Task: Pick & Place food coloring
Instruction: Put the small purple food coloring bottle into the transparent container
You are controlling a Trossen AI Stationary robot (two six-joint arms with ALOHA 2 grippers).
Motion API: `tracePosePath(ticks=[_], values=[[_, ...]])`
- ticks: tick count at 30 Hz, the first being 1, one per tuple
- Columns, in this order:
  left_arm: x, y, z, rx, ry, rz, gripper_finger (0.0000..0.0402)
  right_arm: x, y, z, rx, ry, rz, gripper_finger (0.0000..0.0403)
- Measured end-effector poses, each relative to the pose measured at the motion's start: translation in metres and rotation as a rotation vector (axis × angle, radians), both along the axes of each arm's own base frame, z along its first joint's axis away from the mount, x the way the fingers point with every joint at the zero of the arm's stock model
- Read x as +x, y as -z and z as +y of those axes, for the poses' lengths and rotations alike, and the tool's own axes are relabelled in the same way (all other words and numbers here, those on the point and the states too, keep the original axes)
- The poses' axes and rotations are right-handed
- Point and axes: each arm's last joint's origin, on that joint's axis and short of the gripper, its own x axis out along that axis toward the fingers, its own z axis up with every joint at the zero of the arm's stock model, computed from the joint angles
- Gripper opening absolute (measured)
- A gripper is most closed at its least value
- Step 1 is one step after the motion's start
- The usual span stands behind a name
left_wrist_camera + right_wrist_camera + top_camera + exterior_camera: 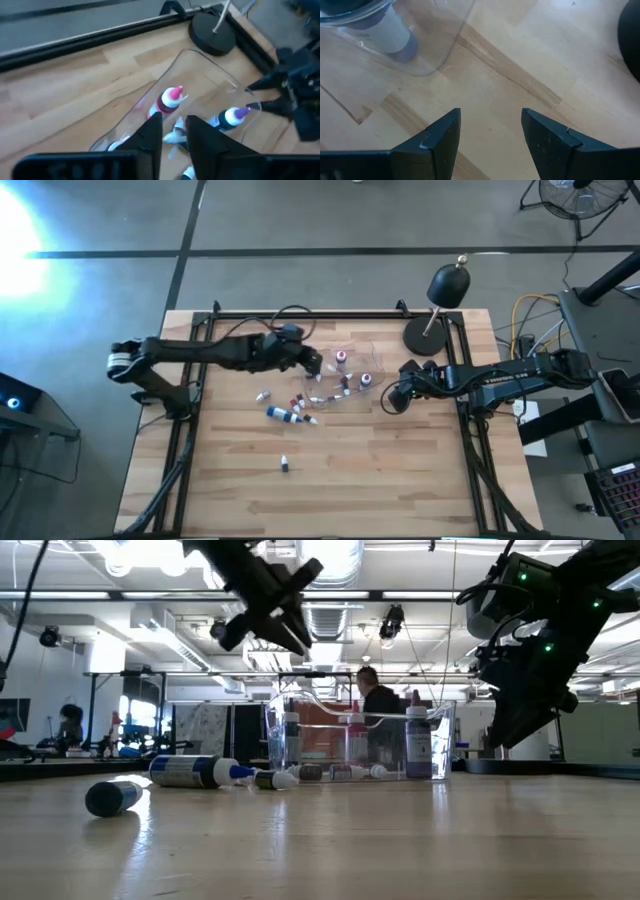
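Tiny food coloring bottles stand upright in a clear tray [372, 358]: a pink-capped one [341, 358] [169, 100] and a purple-capped one [366, 380] [230, 117]. Several more lie on their sides on the wood left of the tray, among them a blue one [283, 414] [190, 771] and a lone dark one [285, 465] [112, 797] nearer the front. My left gripper [316, 364] [174, 131] hangs raised over the tray's left end, narrowly open and holding nothing. My right gripper [388, 402] [491, 125] is open above bare wood by the tray's right corner.
A black dome-headed lamp [448, 285] stands on its round base [425, 335] at the far right, just behind the tray. Black rails run along the table's left, right and far edges. Bare wood fills the near half of the table. A person shows in the room behind.
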Motion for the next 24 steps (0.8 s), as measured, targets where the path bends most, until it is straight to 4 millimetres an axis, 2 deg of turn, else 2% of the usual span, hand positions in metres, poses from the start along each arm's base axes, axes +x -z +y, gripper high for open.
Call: tracePosePath(ticks=[4,7,10,13,16,24], values=[[0.008,-0.014,-0.002,0.034,0.057,0.153,0.0101,0.000,0.000,0.001,0.021,-0.010,-0.002,0.0203],[-0.002,-0.030,-0.013,0.067,0.147,0.340,0.0117,0.000,0.000,0.001,0.023,-0.011,-0.002,0.0203],[-0.018,-0.029,-0.022,0.036,0.196,0.534,0.0119,0.000,0.000,0.001,0.021,-0.014,-0.002,0.0203],[-0.034,-0.013,-0.024,-0.079,0.179,0.699,0.0119,0.001,0.000,0.001,0.019,-0.016,-0.003,0.0203],[-0.044,0.011,-0.029,-0.164,0.226,0.818,0.0119,0.001,0.000,0.001,0.018,-0.016,-0.005,0.0203],[-0.066,0.086,-0.052,-0.208,0.464,0.975,0.0119,0.001,0.000,0.000,0.013,-0.009,-0.009,0.0203]])
